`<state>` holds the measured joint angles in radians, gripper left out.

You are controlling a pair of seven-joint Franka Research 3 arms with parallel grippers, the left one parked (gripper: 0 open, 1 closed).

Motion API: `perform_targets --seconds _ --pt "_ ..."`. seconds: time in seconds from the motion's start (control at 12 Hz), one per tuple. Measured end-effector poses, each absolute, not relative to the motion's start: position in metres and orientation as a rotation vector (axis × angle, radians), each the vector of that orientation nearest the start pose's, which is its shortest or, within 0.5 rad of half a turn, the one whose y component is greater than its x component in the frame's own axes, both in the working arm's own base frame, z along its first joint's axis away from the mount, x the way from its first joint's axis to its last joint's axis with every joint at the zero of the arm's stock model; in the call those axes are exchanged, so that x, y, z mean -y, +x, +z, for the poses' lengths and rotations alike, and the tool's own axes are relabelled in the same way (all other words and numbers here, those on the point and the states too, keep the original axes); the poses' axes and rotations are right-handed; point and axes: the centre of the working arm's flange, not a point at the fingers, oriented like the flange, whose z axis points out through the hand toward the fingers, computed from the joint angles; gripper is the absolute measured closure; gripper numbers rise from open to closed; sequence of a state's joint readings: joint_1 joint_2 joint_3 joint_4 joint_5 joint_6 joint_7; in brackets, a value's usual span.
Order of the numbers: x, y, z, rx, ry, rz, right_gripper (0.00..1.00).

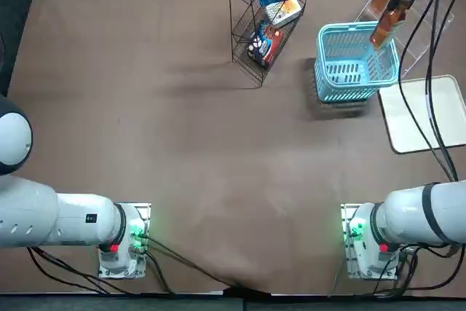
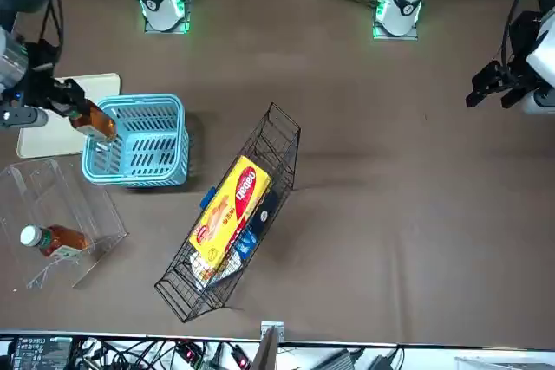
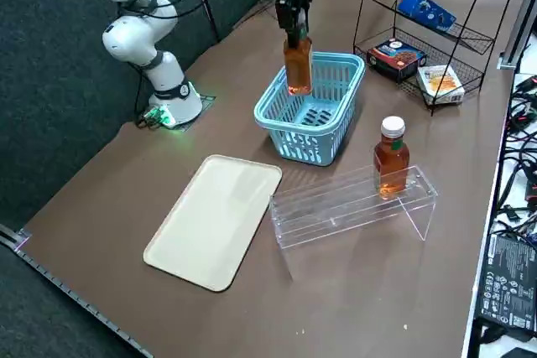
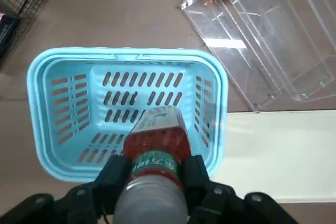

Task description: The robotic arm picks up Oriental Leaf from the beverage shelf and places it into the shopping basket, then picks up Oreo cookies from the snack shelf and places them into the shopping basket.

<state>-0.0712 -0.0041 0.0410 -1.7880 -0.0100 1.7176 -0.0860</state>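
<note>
Right gripper (image 4: 158, 182) holding tea bottle (image 4: 157, 148) over blue basket (image 4: 52, 153), jaws clamping it; wire rack (image 1: 234, 34) standing on brown surface (image 1: 167, 143).

The yellow box (image 2: 230, 212), with pale lettering on a red oval, leans at a slant and serves as the landmark. Lower than it, side by side, lie a dark blue-and-red packet (image 3: 397, 59) and a white-and-orange box (image 3: 440, 83). Well apart from it, toward the robot's right, a cream-white tray (image 3: 214, 222) lies flat on the brown desk (image 2: 364, 214). Farther from the robot than the yellow box are tangled black cables (image 2: 130, 354) and a black device with pale print (image 3: 510, 278).
</note>
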Motion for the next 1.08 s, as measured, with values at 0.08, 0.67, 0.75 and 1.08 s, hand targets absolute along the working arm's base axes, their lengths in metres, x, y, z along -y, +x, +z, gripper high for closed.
perform_targets --seconds 0.08,0.67,0.75,1.08 --pt "0.016 0.553 0.524 0.076 -3.146 0.095 0.44" --pt "0.007 0.538 0.409 0.033 -3.150 0.007 0.44" --pt "0.007 0.534 0.394 0.028 -3.150 -0.005 0.44" --pt "0.007 0.528 0.349 0.018 -3.147 0.000 0.44"
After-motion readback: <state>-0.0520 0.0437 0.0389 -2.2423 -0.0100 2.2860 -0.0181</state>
